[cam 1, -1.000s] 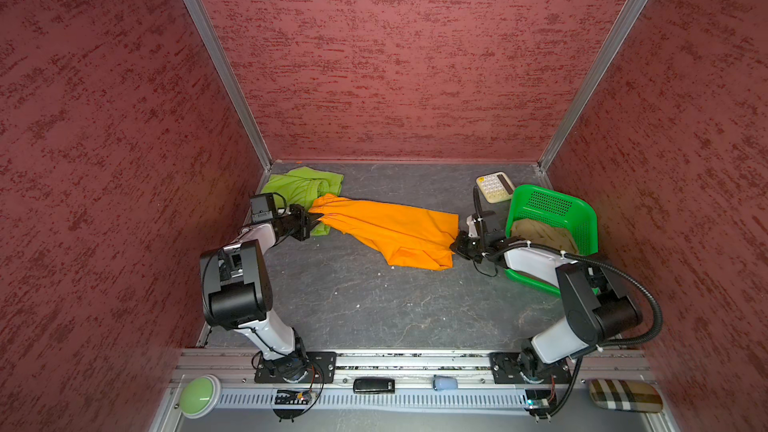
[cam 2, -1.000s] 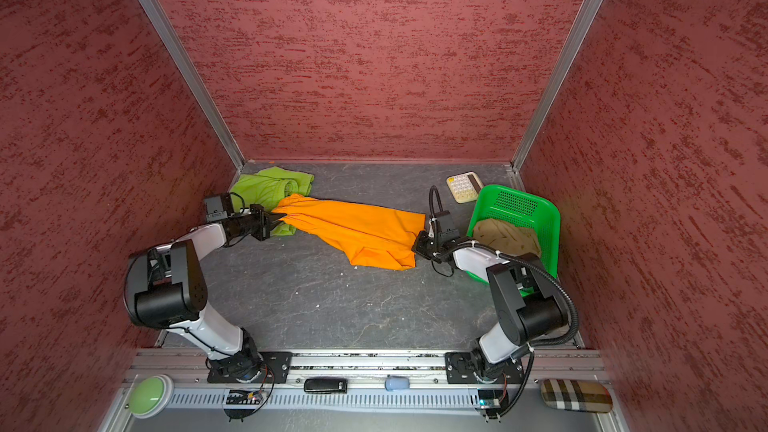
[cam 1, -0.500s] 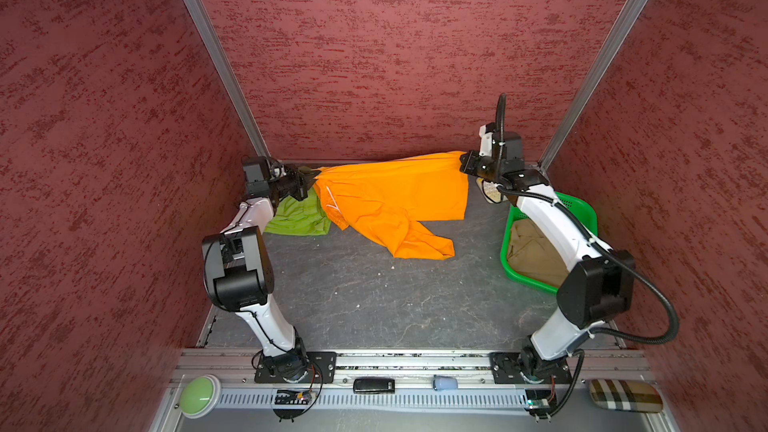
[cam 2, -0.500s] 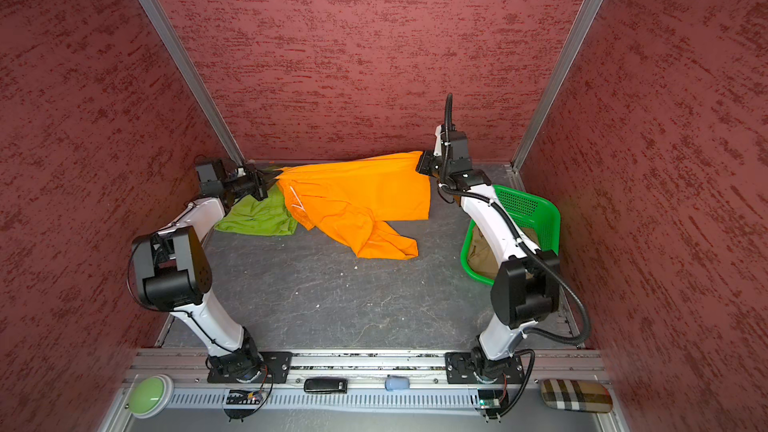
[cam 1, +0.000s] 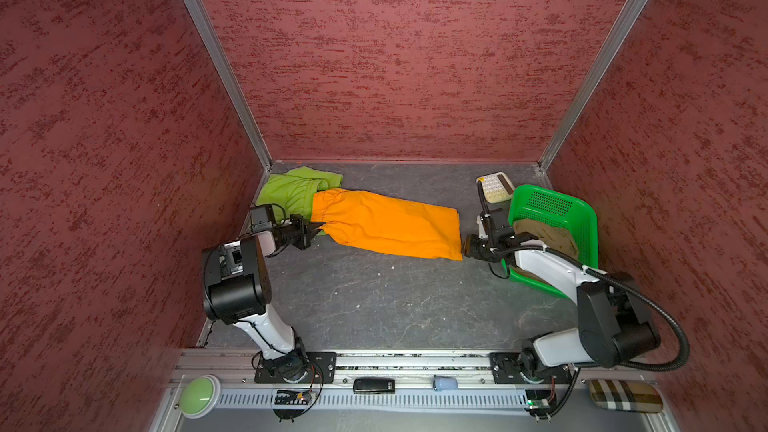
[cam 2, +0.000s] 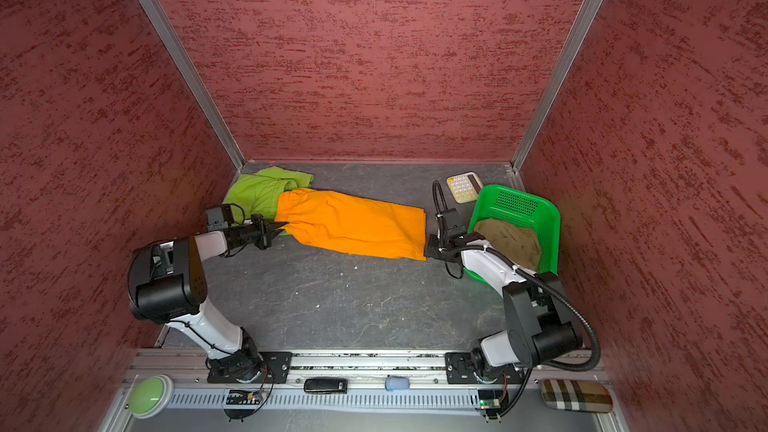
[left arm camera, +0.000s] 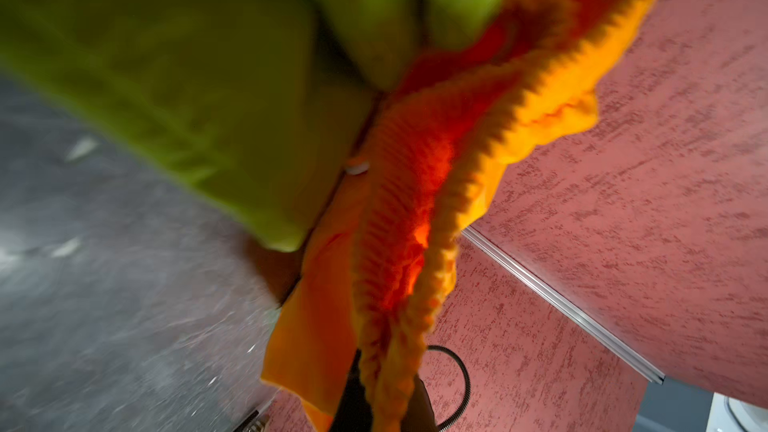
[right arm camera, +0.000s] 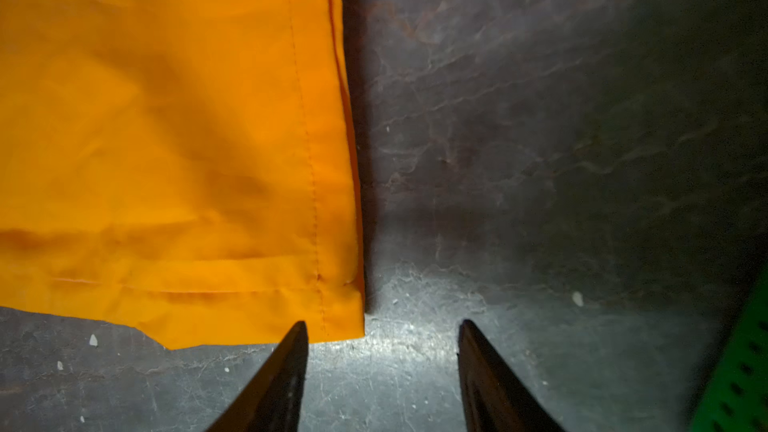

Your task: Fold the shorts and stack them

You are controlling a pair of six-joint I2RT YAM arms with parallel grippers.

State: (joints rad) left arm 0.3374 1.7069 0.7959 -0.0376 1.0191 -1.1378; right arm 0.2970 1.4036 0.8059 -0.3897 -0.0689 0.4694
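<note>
The orange shorts (cam 1: 386,224), held aloft a moment before, lay folded flat on the table (cam 1: 374,305), their waistband overlapping the green shorts (cam 1: 291,193). The right gripper (right arm camera: 383,326) had just released the hem, so this fold looked finished. The left gripper (cam 1: 313,228) stayed clenched on the waistband. The khaki shorts (cam 1: 544,234) waited in the basket (cam 1: 552,205). No writing was legible.

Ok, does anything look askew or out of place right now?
The orange shorts lie slanted, waistband overlapping only one edge of the lime green shorts, not squarely stacked. The khaki shorts sit crumpled in the green basket.
</note>
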